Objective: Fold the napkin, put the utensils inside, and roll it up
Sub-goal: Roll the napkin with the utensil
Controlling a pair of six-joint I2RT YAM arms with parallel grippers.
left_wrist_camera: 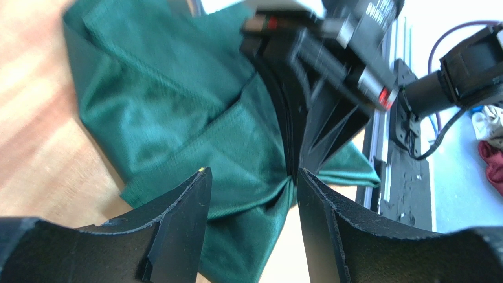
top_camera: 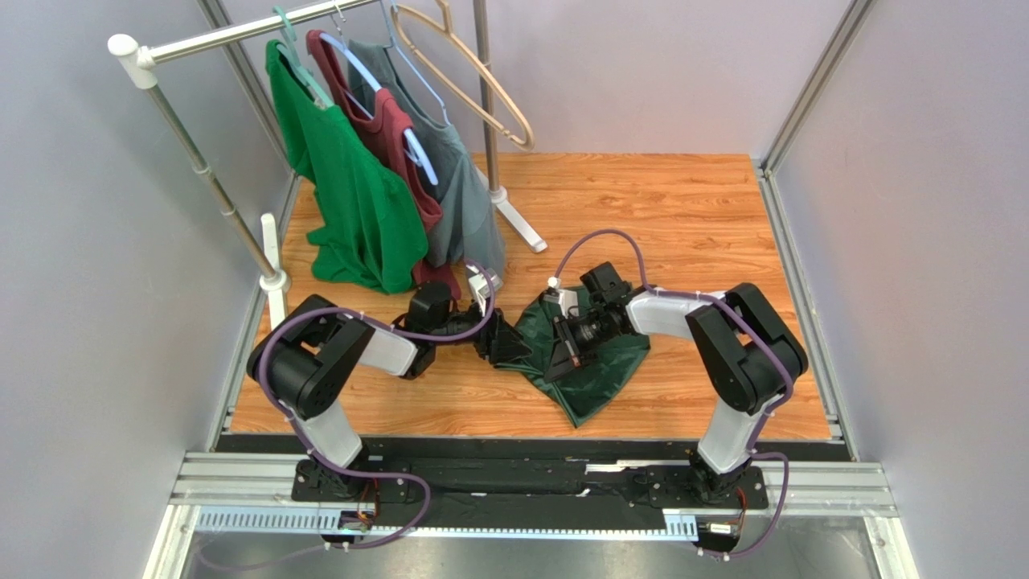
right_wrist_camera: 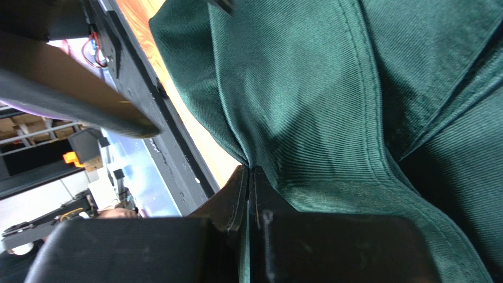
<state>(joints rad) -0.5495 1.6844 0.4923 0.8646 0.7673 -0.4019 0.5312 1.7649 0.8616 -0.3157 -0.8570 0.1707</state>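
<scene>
Green napkin (top_camera: 598, 362) lies bunched on the table (top_camera: 713, 217), your right claw (right_wrist_camera: 251, 174) clamped on a fold and your left claw (left_wrist_camera: 252, 172) gaping just beside that fold, so a sideways pull risks dragging the whole cloth into a worse heap.

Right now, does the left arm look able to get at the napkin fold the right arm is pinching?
Probably yes. The left end effector is open, facing the napkin with nothing between; the right end effector, shut on that fold, leaves little room.
</scene>
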